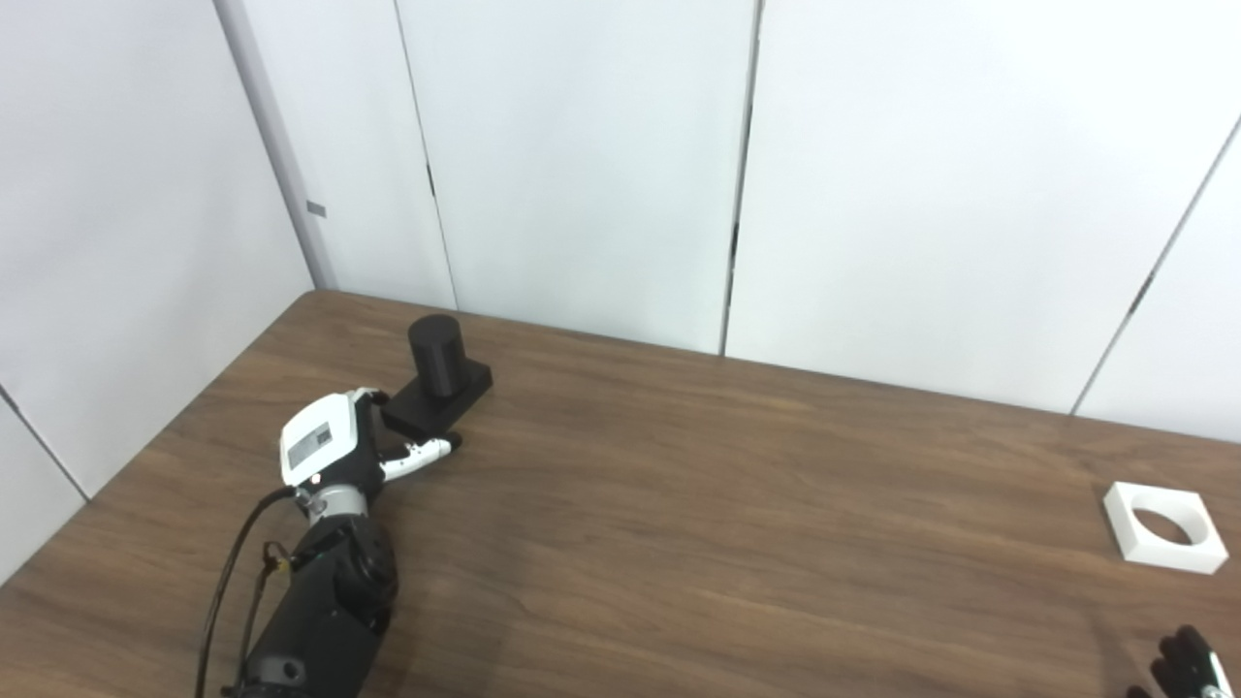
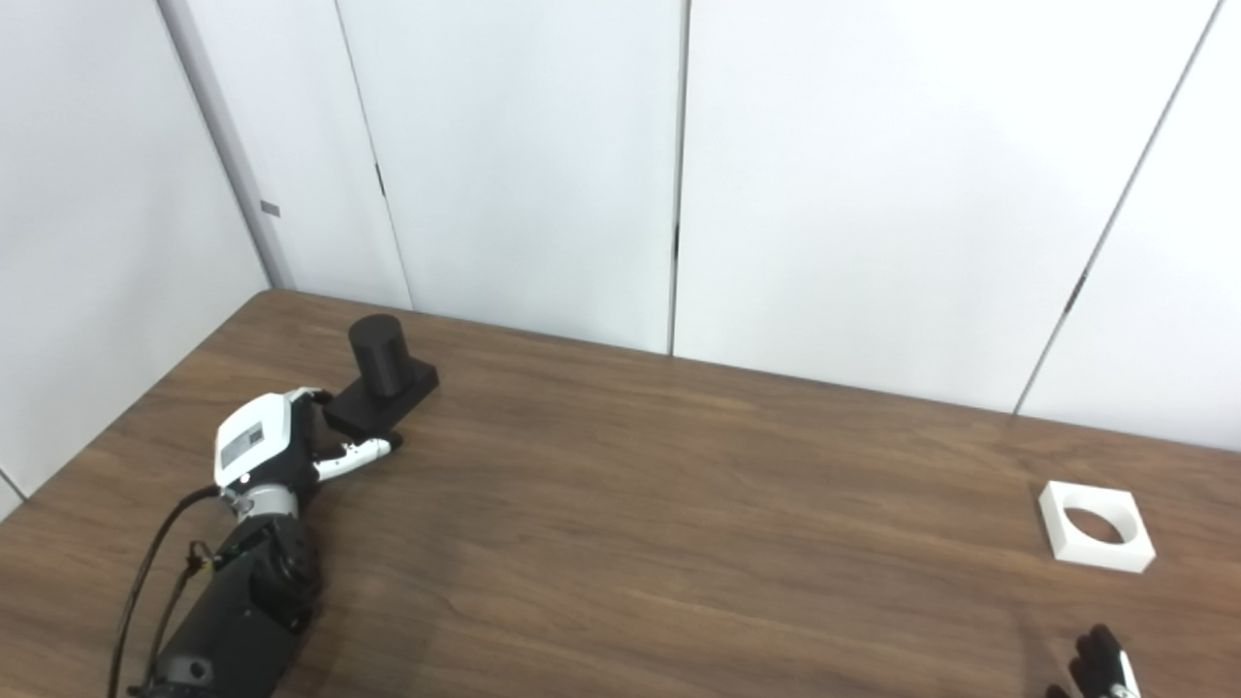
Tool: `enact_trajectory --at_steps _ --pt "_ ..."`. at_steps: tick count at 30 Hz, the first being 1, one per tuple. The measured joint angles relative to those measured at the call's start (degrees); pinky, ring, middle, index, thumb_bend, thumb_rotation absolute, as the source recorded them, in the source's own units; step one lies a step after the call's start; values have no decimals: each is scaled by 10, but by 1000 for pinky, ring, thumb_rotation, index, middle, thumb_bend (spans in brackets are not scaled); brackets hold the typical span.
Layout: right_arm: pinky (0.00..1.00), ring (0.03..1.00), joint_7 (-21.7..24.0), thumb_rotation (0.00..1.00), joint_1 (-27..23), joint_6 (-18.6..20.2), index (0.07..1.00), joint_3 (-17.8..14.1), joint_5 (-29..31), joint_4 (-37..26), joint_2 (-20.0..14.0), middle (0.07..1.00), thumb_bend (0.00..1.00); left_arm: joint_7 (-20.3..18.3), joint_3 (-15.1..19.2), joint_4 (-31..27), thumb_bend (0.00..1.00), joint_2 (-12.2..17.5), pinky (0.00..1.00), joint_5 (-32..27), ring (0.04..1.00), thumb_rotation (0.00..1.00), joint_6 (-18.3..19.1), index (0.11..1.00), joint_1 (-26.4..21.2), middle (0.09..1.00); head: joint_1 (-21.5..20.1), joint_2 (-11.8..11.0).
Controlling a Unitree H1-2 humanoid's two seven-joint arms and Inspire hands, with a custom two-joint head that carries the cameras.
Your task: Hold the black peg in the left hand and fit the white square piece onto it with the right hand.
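Note:
The black peg, a short cylinder on a rectangular black base, stands upright on the table's far left. My left hand lies just in front of it and to its left. Its fingers reach along the base's left corner and its thumb stretches along the near edge, so the base's corner sits between them. The fingers are apart, and I see no firm grip. The white square piece with a round hole lies flat at the far right. Only dark fingertips of my right hand show at the bottom right corner, short of the piece.
The brown wooden table runs back to white wall panels. A black cable loops beside my left forearm. Between the peg and the white piece there is only bare tabletop.

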Motion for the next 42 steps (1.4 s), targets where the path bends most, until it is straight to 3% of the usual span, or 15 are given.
enact_trajectory --at_steps 10,24,30,31,33,35,39,42 --pt "1000 1000 -1 1000 1 0 1000 0 2 0 0 1000 848 48 -8 38 928 0 920 -8 898 546 -24 746 -9 856 -3 1" --pt "1000 1000 -1 1000 2 16 1000 0 0 -11 0 1000 842 66 -20 58 877 -1 926 -40 888 441 -59 712 -21 835 -5 4" --pt "1000 1000 -1 1000 3 16 1000 0 0 -11 0 1000 828 95 -21 70 863 -2 889 -48 850 326 -97 589 -24 786 -4 6" --pt "1000 1000 -1 1000 3 16 1000 0 0 -11 0 1000 828 103 -20 75 845 -3 875 -49 843 282 -102 554 -26 774 -4 6" --pt "1000 1000 -1 1000 3 16 1000 0 0 -11 0 1000 828 115 -17 81 653 -5 864 -52 839 158 -110 511 -28 764 -4 6" --pt "1000 1000 -1 1000 3 16 1000 0 0 -11 0 1000 830 120 -17 82 557 -7 841 -59 836 94 -115 491 -29 755 -4 8" --pt "1000 1000 -1 1000 3 16 1000 0 -1 -11 0 1000 823 135 -5 83 524 -15 714 -71 841 57 -114 480 -31 740 -4 9" --pt "1000 1000 -1 1000 3 19 1000 0 0 -14 0 1000 833 142 -2 83 522 -18 741 -71 839 55 -114 480 -31 737 -5 9"
